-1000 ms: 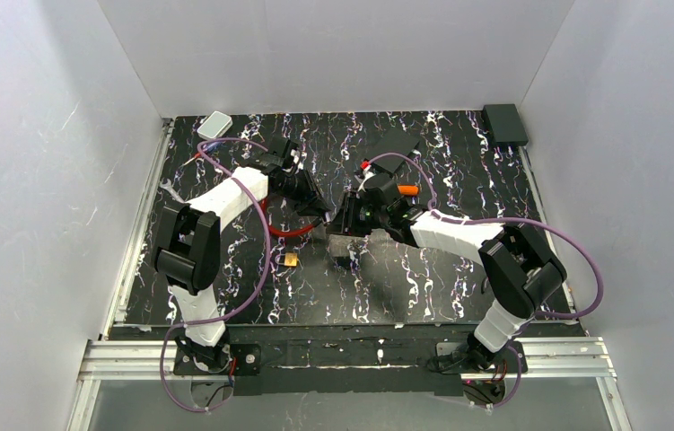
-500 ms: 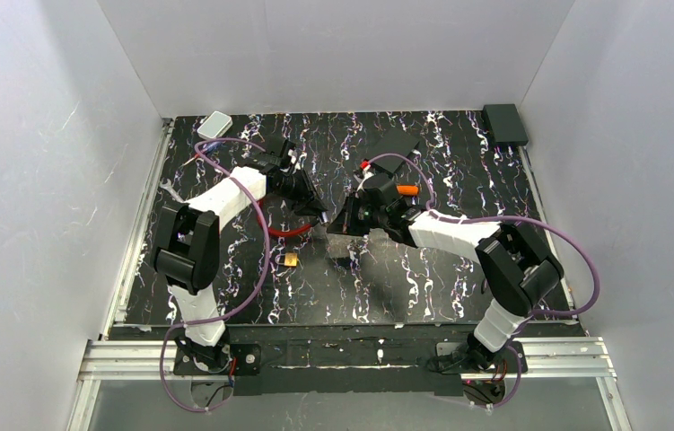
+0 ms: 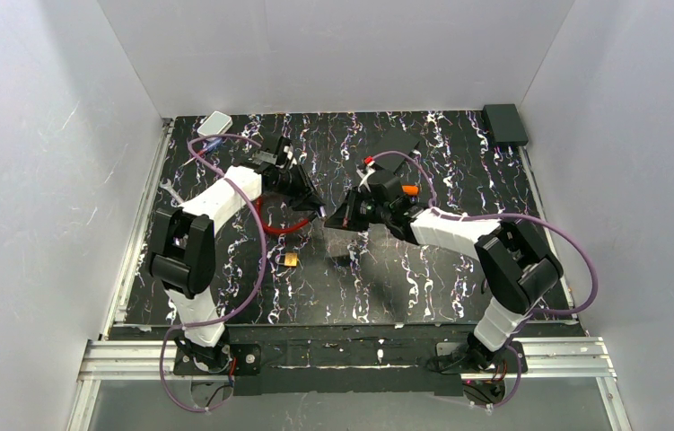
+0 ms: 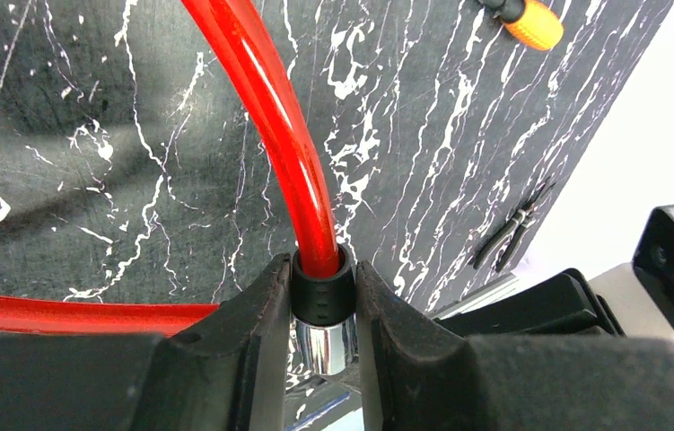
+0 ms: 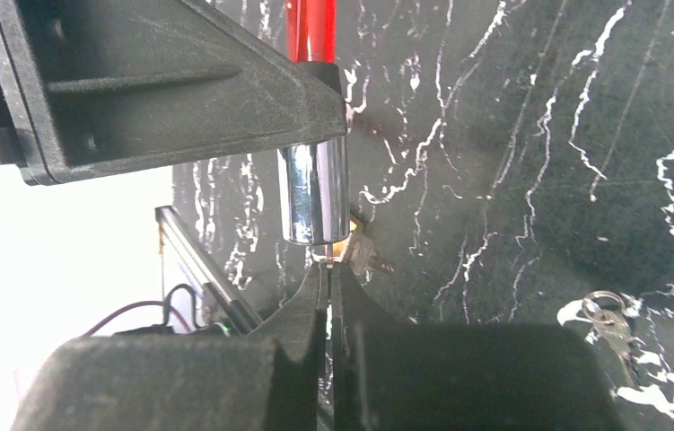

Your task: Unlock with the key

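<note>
My left gripper (image 3: 318,210) is shut on the black end (image 4: 324,292) of the red cable lock (image 3: 272,226), with its chrome cylinder (image 5: 313,193) sticking out past the fingers (image 4: 252,328). My right gripper (image 3: 334,220) faces it. In the right wrist view it (image 5: 327,269) is shut on a thin silvery key (image 5: 326,259) whose tip touches the cylinder's end face. The small brass padlock (image 3: 290,259) lies on the table in front of the red loop. It also shows behind the cylinder in the right wrist view (image 5: 357,250).
A small key ring (image 5: 607,319) lies on the table to the right. An orange-handled tool (image 4: 530,22) and small pliers (image 4: 512,238) lie further off. A grey box (image 3: 216,124), a black flat piece (image 3: 393,144) and a black box (image 3: 504,123) sit at the back.
Both grippers have shifted a little toward the back together, staying tip to tip. The red cable's end moved with the left gripper.
</note>
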You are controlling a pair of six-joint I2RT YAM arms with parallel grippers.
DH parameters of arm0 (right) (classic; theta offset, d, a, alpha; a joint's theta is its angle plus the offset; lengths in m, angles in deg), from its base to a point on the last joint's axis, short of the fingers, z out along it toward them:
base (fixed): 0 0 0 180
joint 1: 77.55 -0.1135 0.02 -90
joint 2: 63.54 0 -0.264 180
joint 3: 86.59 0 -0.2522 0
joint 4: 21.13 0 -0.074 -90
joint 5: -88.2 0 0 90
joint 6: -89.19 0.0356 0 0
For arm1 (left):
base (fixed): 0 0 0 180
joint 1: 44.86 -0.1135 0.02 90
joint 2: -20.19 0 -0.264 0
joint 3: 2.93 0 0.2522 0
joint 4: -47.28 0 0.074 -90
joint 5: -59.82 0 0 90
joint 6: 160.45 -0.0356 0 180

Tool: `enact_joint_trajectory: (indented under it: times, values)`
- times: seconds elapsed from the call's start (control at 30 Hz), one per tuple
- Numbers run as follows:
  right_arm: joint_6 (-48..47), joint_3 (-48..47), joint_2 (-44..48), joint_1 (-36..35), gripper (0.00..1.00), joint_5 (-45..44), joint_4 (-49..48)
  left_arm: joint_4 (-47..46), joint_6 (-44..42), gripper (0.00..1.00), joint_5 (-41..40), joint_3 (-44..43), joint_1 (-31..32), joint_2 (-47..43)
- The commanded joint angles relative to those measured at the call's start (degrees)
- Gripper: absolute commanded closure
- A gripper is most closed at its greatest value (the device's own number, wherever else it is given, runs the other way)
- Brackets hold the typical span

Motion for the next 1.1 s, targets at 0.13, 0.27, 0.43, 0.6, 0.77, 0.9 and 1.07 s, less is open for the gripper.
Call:
enact_joint_trajectory:
  times: [0.13,0.27,0.43,0.6,0.77,0.9,1.07]
  values:
    - [8.52,-1.22,-1.99,4.82,0.99,3.41,-14.19,1.09,-0.43,1.0,1.76,-0.23,0.28,-6.16]
    - [8.96,-2.6,-3.14,5.33,0.99,4.26,-14.79,1.11,-0.28,1.0,2.14,-0.27,0.27,-5.78]
    - [10.03,-3.82,-4.71,5.45,0.99,5.38,-16.27,0.72,-0.64,1.0,2.27,-0.28,0.27,-5.62]
    - [13.66,-3.77,-5.96,5.59,0.99,6.92,-20.88,-0.08,-1.06,1.0,2.6,-0.15,0.3,-6.02]
    - [16.44,-3.7,-6.35,5.92,0.99,7.8,-24.1,-1.42,-1.32,1.0,3.03,0.35,0.29,-7.05]
    - [17.53,-3.81,-5.81,6.33,0.99,7.83,-25.03,-2.39,-1.46,1.0,3.28,0.76,0.29,-8.11]
    - [18.45,-3.77,-5.0,6.99,0.99,7.53,-26.07,-3.79,-1.27,1.0,4.02,1.17,0.27,-9.14]
